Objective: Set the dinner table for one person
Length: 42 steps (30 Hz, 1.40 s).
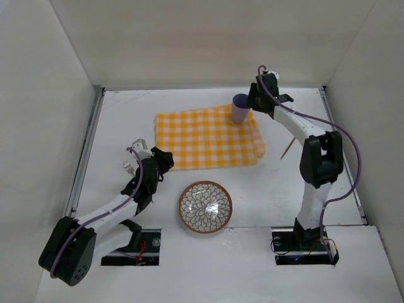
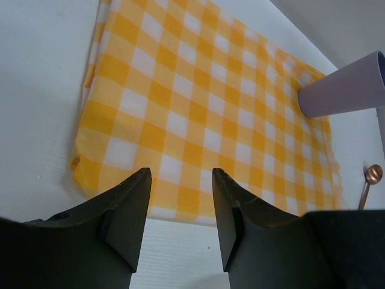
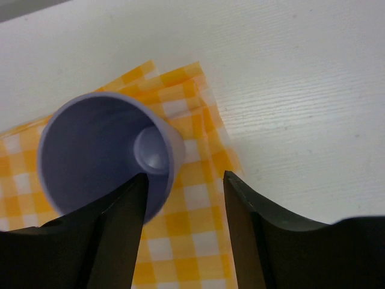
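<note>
The dinner table (image 1: 120,120) is a white tabletop with pale walls. A yellow-and-white checked cloth (image 1: 208,137) lies flat at its middle. A lilac cup (image 1: 240,108) stands upright on the cloth's far right corner. My right gripper (image 1: 254,101) is open just right of the cup; in the right wrist view the cup (image 3: 105,153) sits by the left finger and the gap (image 3: 183,177) is over the cloth (image 3: 192,223). My left gripper (image 1: 165,159) is open and empty over the cloth's near left edge (image 2: 180,174). A patterned bowl (image 1: 205,206) sits near the front.
A thin copper-headed utensil (image 1: 287,150) lies right of the cloth and also shows in the left wrist view (image 2: 368,180). A small metal object (image 1: 129,166) lies left of my left arm. Walls close in the table's left, right and far sides.
</note>
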{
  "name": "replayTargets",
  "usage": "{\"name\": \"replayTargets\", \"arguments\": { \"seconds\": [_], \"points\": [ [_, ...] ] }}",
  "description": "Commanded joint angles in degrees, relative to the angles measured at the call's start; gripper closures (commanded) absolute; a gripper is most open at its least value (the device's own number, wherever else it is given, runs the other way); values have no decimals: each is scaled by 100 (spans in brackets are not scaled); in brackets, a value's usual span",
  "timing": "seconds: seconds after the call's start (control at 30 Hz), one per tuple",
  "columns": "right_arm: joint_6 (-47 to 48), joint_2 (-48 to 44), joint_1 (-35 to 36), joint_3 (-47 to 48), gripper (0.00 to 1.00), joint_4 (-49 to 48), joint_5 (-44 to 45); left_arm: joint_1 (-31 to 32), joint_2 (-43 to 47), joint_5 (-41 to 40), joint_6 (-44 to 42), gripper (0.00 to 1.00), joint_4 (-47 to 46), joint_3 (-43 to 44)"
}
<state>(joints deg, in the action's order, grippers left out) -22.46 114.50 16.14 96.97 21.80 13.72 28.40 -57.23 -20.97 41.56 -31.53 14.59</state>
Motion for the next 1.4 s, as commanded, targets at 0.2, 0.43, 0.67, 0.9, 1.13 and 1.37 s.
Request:
{"name": "replayTargets", "arguments": {
  "seconds": [0.2,0.43,0.67,0.9,1.13,1.37],
  "points": [
    [-504,-2939,103,-2213,42,-966,88,125,151,-144,-95,58,-275,-9],
    [-1277,-4601,1868,-5114,76,-1214,-45,205,248,-197,-131,76,15,105],
    [-2270,-5307,3345,-6391,36,-651,-352,310,168,-381,-174,68,33,158],
    [-2588,-5007,3900,-6471,38,-1169,-387,319,335,-522,-280,66,42,106],
    [-2702,-4516,3910,-6734,48,-1696,-782,302,300,-557,-298,66,42,97],
    [-2764,-3997,3831,-6945,67,-2443,-1318,117,476,-557,-306,65,147,53]
  ]
}}
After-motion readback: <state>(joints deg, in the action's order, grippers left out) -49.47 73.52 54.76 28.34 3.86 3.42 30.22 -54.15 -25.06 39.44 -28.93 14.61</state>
